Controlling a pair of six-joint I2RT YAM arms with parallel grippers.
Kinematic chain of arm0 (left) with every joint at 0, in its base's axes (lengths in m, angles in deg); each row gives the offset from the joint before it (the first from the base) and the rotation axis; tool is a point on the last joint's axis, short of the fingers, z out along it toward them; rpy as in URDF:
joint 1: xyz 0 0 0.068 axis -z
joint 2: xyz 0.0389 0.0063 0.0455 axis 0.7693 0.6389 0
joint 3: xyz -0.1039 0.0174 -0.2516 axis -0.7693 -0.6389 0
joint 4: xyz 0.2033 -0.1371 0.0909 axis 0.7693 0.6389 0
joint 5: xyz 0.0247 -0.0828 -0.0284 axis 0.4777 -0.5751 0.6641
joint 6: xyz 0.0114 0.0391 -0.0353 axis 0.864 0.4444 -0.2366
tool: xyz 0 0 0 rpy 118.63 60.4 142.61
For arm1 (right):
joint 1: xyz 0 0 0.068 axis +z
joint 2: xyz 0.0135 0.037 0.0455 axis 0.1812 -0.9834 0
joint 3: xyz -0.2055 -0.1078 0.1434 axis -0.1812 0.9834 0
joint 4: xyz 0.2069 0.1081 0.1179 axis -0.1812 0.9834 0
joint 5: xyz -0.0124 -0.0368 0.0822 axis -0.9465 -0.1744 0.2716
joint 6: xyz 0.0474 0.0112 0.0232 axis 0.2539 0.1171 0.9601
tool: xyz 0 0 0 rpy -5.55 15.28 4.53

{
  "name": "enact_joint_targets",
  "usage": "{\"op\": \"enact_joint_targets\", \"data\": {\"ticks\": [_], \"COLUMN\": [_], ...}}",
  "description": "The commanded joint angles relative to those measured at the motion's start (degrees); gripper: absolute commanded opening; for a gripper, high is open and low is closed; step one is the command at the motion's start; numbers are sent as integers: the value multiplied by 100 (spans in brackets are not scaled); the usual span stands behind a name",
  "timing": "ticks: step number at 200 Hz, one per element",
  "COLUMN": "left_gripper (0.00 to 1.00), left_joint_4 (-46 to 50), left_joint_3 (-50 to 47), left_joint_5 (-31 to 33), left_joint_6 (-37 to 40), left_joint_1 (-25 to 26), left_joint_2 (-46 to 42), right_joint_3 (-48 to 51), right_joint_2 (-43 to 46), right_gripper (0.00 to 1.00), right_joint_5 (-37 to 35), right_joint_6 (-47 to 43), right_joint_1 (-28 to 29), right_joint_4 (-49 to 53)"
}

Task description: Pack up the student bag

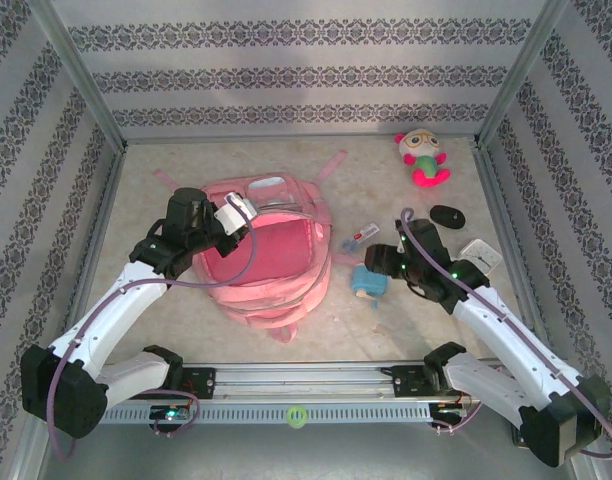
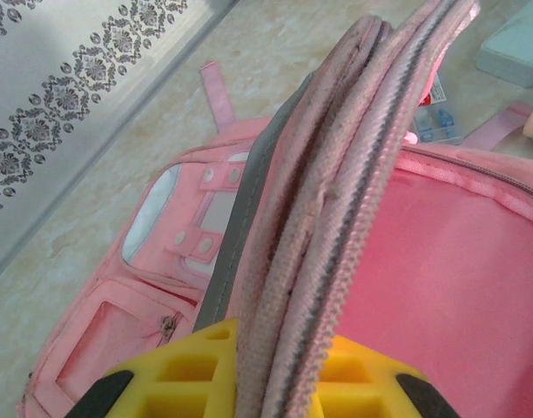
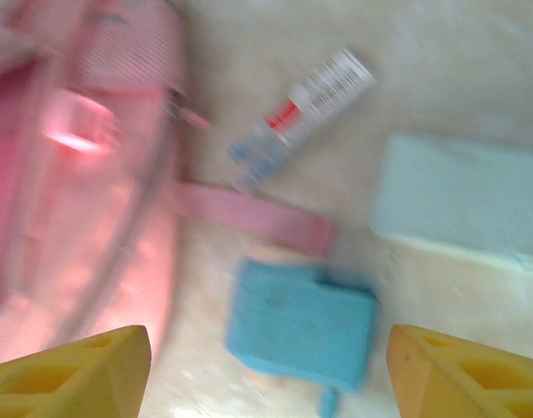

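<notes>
Marbled tabletop (image 1: 186,335) holds the student bag (image 1: 271,255) mid-left, my left gripper (image 2: 279,370) pinching its rim, and I fear fabric slipping free while my right gripper (image 3: 271,370) gapes empty over a blue block (image 3: 301,322).

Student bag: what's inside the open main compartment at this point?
Inside the student bag, bare pink lining shows and no packed item. The left gripper, fingers shut on the zipped rim, holds it up; the corner beneath that rim and arm is covered.
</notes>
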Motion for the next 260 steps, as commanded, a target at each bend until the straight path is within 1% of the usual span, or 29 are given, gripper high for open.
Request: {"op": "enact_joint_targets", "data": {"ticks": [1, 16, 31, 38, 43, 47, 87, 114, 162, 220, 229, 240, 260], "left_gripper": [3, 3, 3, 3, 3, 3, 3, 3, 3, 4, 3, 4, 3], "left_joint_4": [-382, -389, -415, -421, -428, -433, -460, -454, -512, -559, -559, -584, -596], "left_joint_3": [62, 59, 53, 50, 57, 51, 104, 104, 57, 38, 41, 25, 33], "left_joint_5": [-8, -23, -40, -46, -53, -57, -79, -80, -126, -190, -191, -206, -203], "left_joint_6": [-340, -358, -388, -402, -408, -414, -442, -451, -509, -590, -618, -643, -682], "left_joint_1": [-72, -74, -71, -70, -70, -70, -70, -75, -73, -78, -71, -76, -70], "left_joint_2": [-160, -149, -147, -140, -135, -131, -84, -88, -132, -153, -165, -177, -201], "right_joint_3": [133, 48, -50, -100, -131, -154, -293, -294, -226, -201, -206, -214, -227], "right_joint_2": [-106, -442, -784, -940, -1038, -1113, -1778, -2083, -2466, -2964, -3029, -3082, -3033], "right_gripper": [74, 78, 85, 90, 97, 98, 98, 98, 98, 98, 97, 91, 84], "right_joint_5": [-489, -624, -620, -594, -585, -576, -499, -306, -408, -181, -176, -163, -117], "right_joint_6": [512, 468, 378, 338, 308, 291, 223, 224, 282, 255, 241, 238, 267], "right_joint_1": [221, 382, 459, 482, 494, 504, 527, 518, 453, 429, 426, 428, 439], "right_joint_4": [644, 681, 586, 519, 471, 438, 52, -175, -307, -593, -571, -541, -462]}}
